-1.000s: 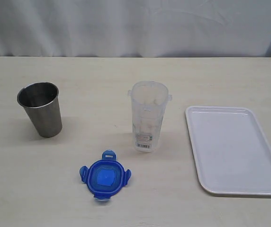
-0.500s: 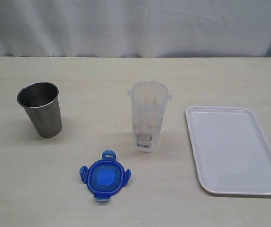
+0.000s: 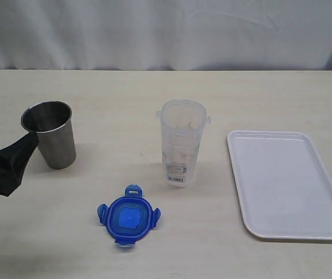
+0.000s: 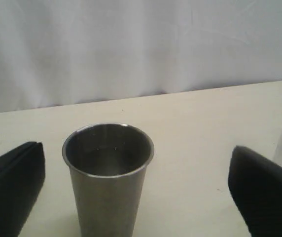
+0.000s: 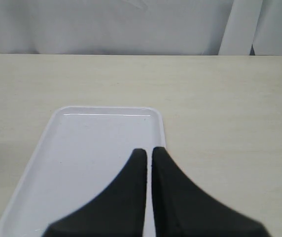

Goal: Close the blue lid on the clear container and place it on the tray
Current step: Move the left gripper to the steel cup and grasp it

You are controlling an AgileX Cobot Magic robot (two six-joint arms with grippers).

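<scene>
The blue lid lies flat on the table, tabs spread, in front of the clear container. The container stands upright and uncovered, its barcode label low on its side. To its right lies the white tray, bare. My left gripper has come in at the left edge, close beside the steel cup and far from the lid. In the left wrist view the left gripper is open, its jaws wide apart either side of the cup. My right gripper is shut on nothing, in front of the tray.
A grey steel cup stands upright at the left, filling the middle of the left wrist view as the cup. A white curtain hangs behind the table's far edge.
My left gripper has entered the exterior view from the left edge, beside the steel cup. The lid, container and tray have not moved.
</scene>
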